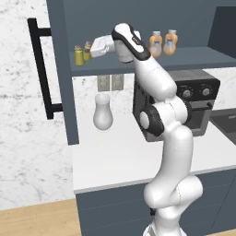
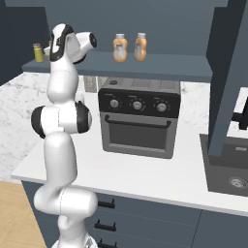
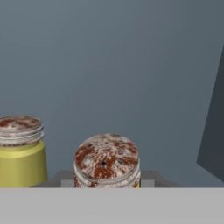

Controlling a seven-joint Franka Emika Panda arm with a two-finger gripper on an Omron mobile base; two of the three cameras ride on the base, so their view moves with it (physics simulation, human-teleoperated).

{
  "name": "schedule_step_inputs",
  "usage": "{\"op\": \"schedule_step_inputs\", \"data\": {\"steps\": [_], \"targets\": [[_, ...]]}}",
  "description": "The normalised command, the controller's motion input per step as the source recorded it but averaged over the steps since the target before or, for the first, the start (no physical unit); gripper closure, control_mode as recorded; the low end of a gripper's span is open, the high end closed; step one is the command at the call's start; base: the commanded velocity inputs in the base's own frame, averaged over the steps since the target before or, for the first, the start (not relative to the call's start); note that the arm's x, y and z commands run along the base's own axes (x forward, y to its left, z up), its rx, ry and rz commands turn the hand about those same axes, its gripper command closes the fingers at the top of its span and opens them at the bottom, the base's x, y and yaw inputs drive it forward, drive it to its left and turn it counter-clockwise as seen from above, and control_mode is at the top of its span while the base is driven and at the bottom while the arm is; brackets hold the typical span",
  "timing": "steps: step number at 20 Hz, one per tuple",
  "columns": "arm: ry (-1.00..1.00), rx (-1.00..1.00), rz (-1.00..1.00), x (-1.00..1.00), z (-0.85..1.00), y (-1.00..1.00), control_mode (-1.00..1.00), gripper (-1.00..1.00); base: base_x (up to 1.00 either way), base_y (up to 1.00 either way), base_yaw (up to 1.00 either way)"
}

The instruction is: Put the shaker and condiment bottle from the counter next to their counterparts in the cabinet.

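My gripper (image 1: 91, 50) is up at the cabinet shelf (image 1: 193, 57), shut on the shaker (image 1: 87, 54). The hand view looks down on the shaker's speckled brown cap (image 3: 107, 158), low between my fingertips (image 3: 148, 178). Just left of it on the shelf stands the second yellow-green shaker (image 1: 79, 56) (image 3: 21, 153) (image 2: 38, 52), close by but apart. Farther right on the same shelf, two orange condiment bottles (image 1: 156, 44) (image 1: 171, 42) stand upright side by side, seen again from the right base (image 2: 120, 47) (image 2: 140, 46).
A black toaster oven (image 1: 196, 99) (image 2: 139, 118) stands on the white counter (image 1: 115, 161) under the shelf. A white vase (image 1: 103, 113) is at the counter's back left. The open cabinet door carries a black bar handle (image 1: 40, 69). A dark sink (image 2: 227, 167) lies to the right.
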Motion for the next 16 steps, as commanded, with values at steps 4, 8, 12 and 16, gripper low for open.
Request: {"op": "schedule_step_inputs", "data": {"steps": [4, 8, 12, 16], "targets": [[0.0, 0.0, 0.14, 0.41, -0.02, 0.01, -1.0, 1.0, 0.0, 0.0, 0.0], [0.0, -0.06, 0.1, 0.1, 0.0, 0.01, -1.0, -1.0, 0.0, 0.0, 0.0], [0.0, -0.11, 0.01, -0.03, 0.0, 0.06, -1.0, -1.0, 0.0, 0.0, 0.0], [0.0, -0.1, 0.0, 0.0, 0.0, 0.13, -1.0, -1.0, 0.0, 0.0, 0.0]]}}
